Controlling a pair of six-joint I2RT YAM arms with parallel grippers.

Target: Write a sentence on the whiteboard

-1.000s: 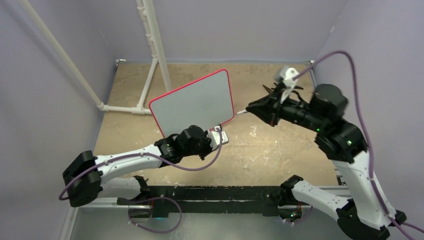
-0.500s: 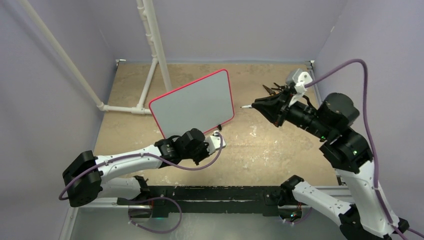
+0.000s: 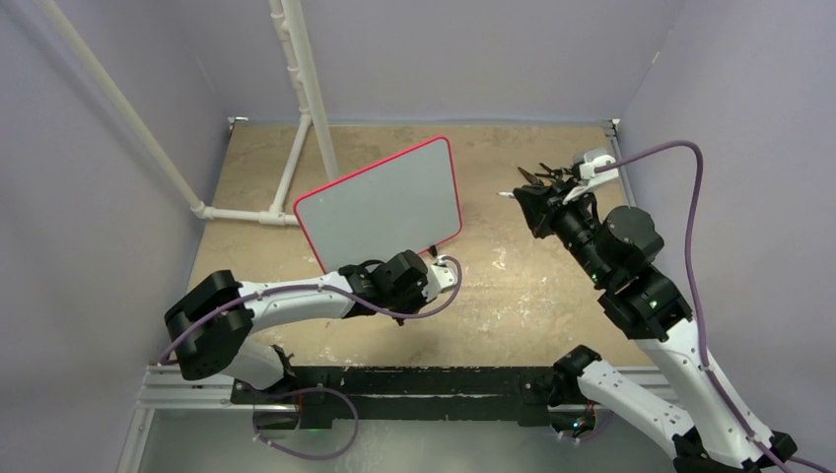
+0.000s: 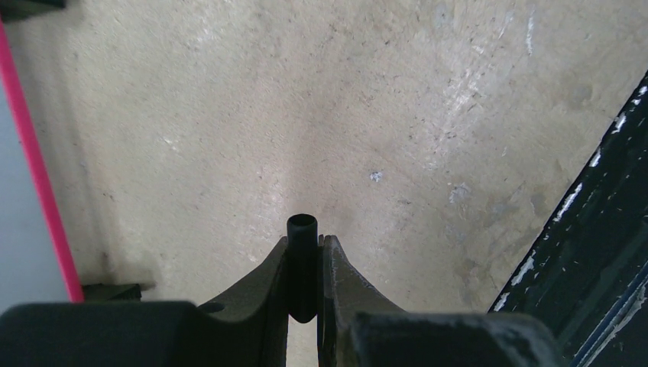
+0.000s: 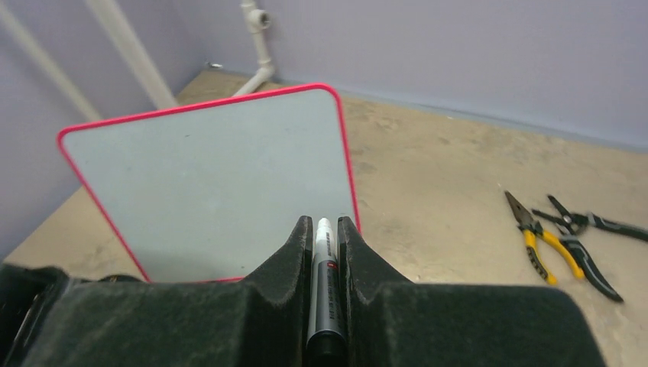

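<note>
Toward the far left of the scuffed tan table (image 3: 532, 286), the whiteboard (image 3: 380, 202), a pale grey rectangular panel with rounded corners and a thin red-pink rim, stands tilted back on small black feet. Its plain grey face is turned toward the right arm. Behind it, at the far left, rises a white plastic pipe frame (image 3: 296, 99).

Just near of the board's near right corner, the left gripper (image 3: 434, 271) sits low over the table, its fingers pinched narrowly around a short black tubular cap (image 4: 302, 229). Whether it touches the board cannot be told.

Right of the board and well apart from it, the right gripper (image 5: 325, 229) is clamped on a white-barrelled marker (image 5: 324, 252), whose tip points left at the board's right edge. Two pairs of pliers (image 5: 546, 241), one with yellow handles, lie on the table at the far right.
</note>
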